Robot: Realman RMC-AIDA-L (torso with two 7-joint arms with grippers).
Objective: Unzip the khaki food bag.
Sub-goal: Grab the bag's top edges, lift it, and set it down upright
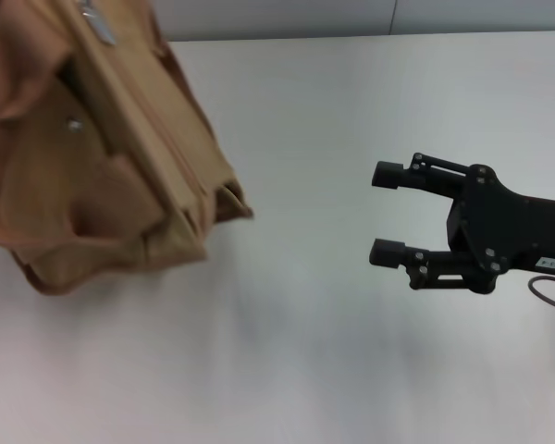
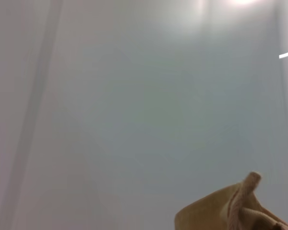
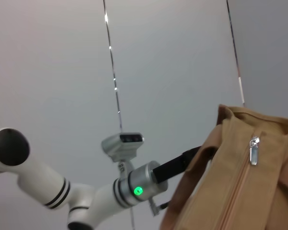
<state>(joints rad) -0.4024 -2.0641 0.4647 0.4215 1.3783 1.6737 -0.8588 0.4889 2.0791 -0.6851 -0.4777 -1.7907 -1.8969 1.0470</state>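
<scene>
- The right gripper (image 1: 388, 214) is seen with its fingers spread wide; nothing is held between them.
- The khaki food bag (image 1: 102, 157) is found well apart from that gripper, off its fingertips, tilted above the white table (image 1: 351, 111).
- A silver zipper pull (image 3: 253, 150) is seen on the bag's closed zipper.
- The left arm (image 3: 91, 196) is seen reaching behind the bag; its gripper holds the bag.

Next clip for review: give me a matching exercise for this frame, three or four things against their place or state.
Things:
1. khaki food bag
2. right gripper
3. silver zipper pull
4. left arm

States:
A. open, holding nothing
B. hanging on the closed zipper
C. reaches in behind the bag
D. at the table's left

Pairs: 1-D, 2-A, 3-B, 4-C
</scene>
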